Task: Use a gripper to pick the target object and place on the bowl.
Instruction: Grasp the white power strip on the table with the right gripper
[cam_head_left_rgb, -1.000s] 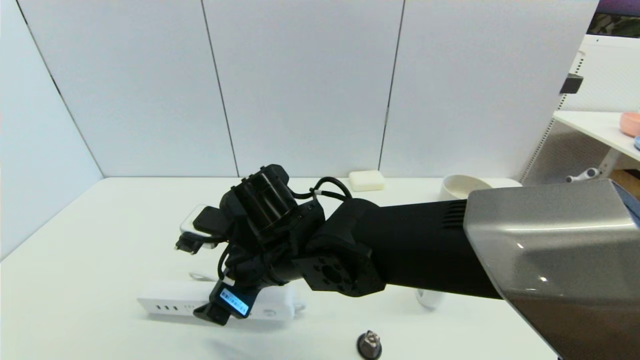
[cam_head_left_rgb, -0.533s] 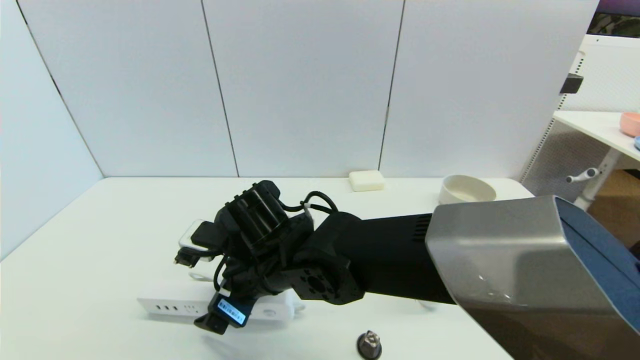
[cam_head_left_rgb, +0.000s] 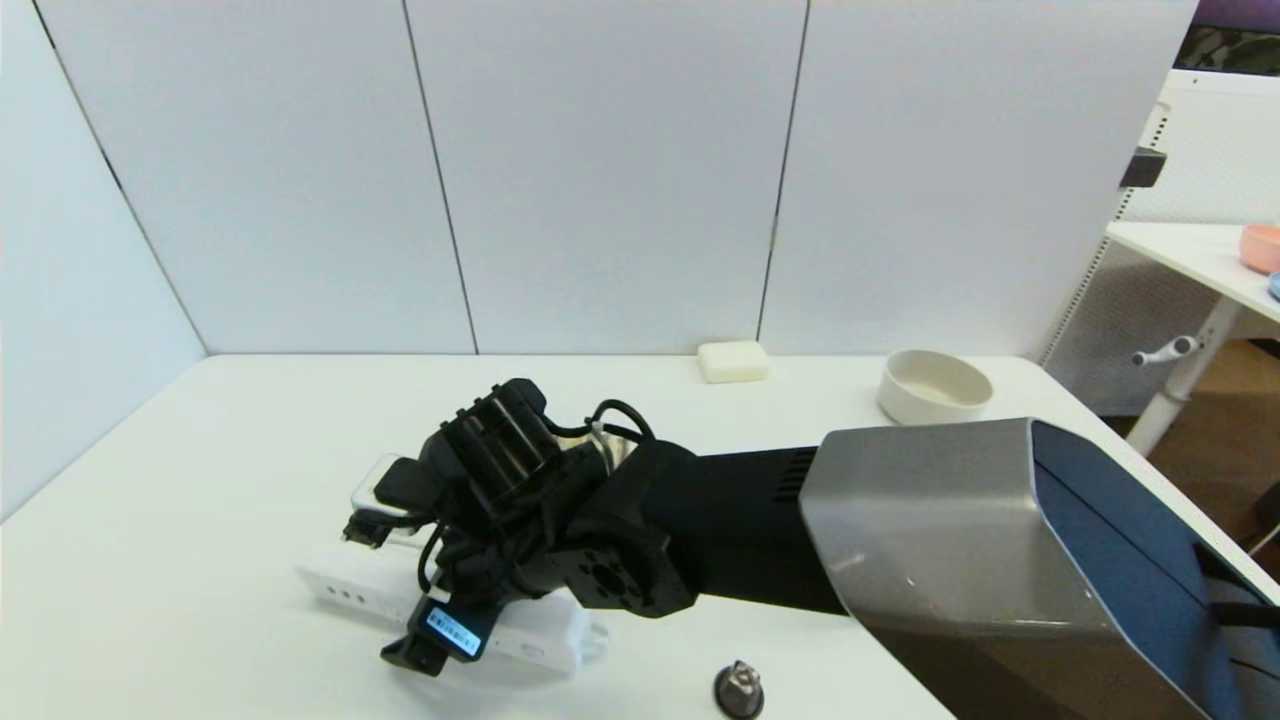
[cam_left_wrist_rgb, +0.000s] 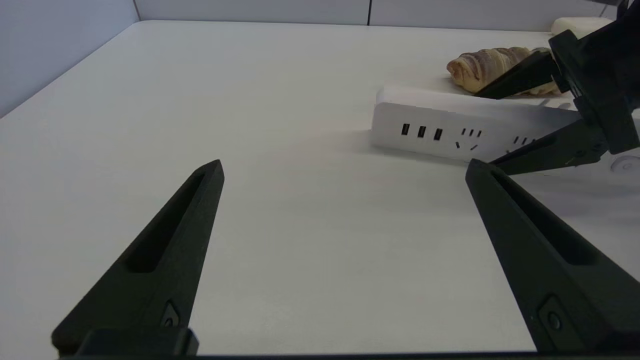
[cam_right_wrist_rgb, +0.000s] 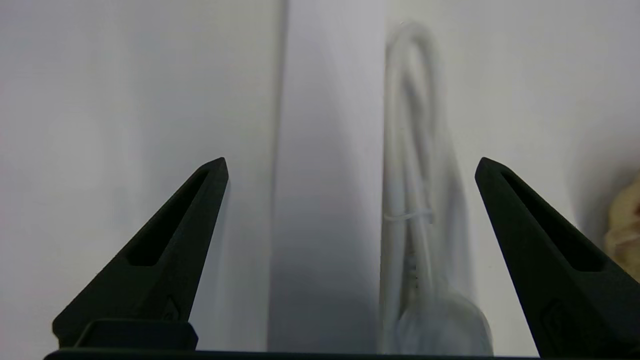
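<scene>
- Step: approach/grasp. Right gripper (cam_head_left_rgb: 405, 590) low over power strip (cam_head_left_rgb: 340, 585), jaws spread, straddling strip body across its width; nothing pinched yet.
- Strip lies on table (cam_head_left_rgb: 200, 450), front-left area; looks level. Coiled cord (cam_right_wrist_rgb: 415, 200) alongside body, inside jaw span.
- Bowl (cam_head_left_rgb: 935, 385) far right at rear, well apart from strip.
- Left gripper (cam_left_wrist_rgb: 345, 170) idle, held above table, jaws spread, holding nothing.
- Next: close on body, avoid catching cord; then lift, carry to bowl.

A test cell in a lab or office: plain white partition panels (cam_head_left_rgb: 600, 170) wall in a white table (cam_head_left_rgb: 200, 480) behind the right gripper (cam_head_left_rgb: 400, 590), and beyond it to the right stands a perforated white shelf unit (cam_head_left_rgb: 1190, 260) (desk-style, on a metal frame).
</scene>
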